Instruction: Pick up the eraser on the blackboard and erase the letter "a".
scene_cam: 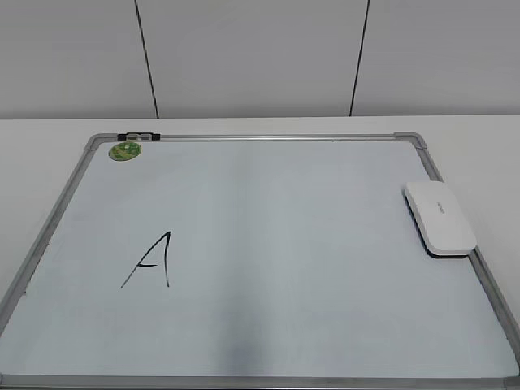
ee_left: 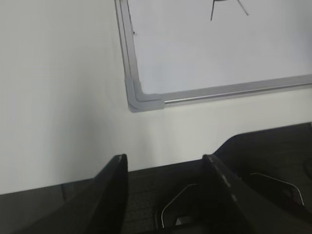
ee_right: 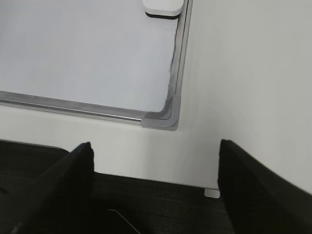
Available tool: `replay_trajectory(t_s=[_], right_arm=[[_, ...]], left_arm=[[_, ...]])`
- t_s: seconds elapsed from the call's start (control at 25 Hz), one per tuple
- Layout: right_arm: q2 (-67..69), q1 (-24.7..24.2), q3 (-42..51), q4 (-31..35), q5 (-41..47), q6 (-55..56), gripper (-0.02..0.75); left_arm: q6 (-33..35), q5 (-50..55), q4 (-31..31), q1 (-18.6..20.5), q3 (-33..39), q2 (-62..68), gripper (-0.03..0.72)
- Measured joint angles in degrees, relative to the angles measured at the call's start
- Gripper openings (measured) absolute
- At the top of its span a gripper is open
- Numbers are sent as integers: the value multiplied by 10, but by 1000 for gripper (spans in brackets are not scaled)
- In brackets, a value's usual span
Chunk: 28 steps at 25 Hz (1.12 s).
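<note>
The eraser [scene_cam: 439,216], a flat white oblong with a dark underside, lies on the right edge of the blackboard [scene_cam: 284,244]. Its near end shows at the top of the right wrist view [ee_right: 163,6]. A large black capital "A" [scene_cam: 154,260] is drawn at the board's left; its lower strokes show in the left wrist view [ee_left: 229,5]. No small lowercase "a" is visible. My left gripper [ee_left: 165,163] is open and empty, below the board's near left corner [ee_left: 139,100]. My right gripper [ee_right: 155,148] is open and empty, below the near right corner [ee_right: 161,119]. Neither gripper shows in the exterior view.
A small round green disc [scene_cam: 125,149] sits at the board's far left corner, next to a black clip [scene_cam: 138,136] on the frame. White table surrounds the board. A dark surface [ee_right: 146,204] lies under both grippers at the table's near edge.
</note>
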Motion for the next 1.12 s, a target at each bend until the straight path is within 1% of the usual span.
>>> replay_trajectory(t_s=[0.12,0.36,0.44,0.56,0.68,0.84,1.12], right_arm=[[0,0,8,-1,-11,13,589],[0,0,14,-3,-23,20,589],[0,1,14,-3,-24,22,588],[0,1,14,-3,-24,27,588],[0,1,14,-3,-24,28,588],[0,1,14,-3,-25,30,588],[0,1,14,-3,-25,31,588]], left_arm=[[-1,-8,8,0,16,0,351],[-1,-33,36,0,19,0,361],[-1,-39,45,0,21,0,393],[-1,-47,55,0,21,0,460],[-1,-57,57,0,25,0,490],[-1,-87,62,0,39,0,497],[-1,-99,63,0,43,0,501]])
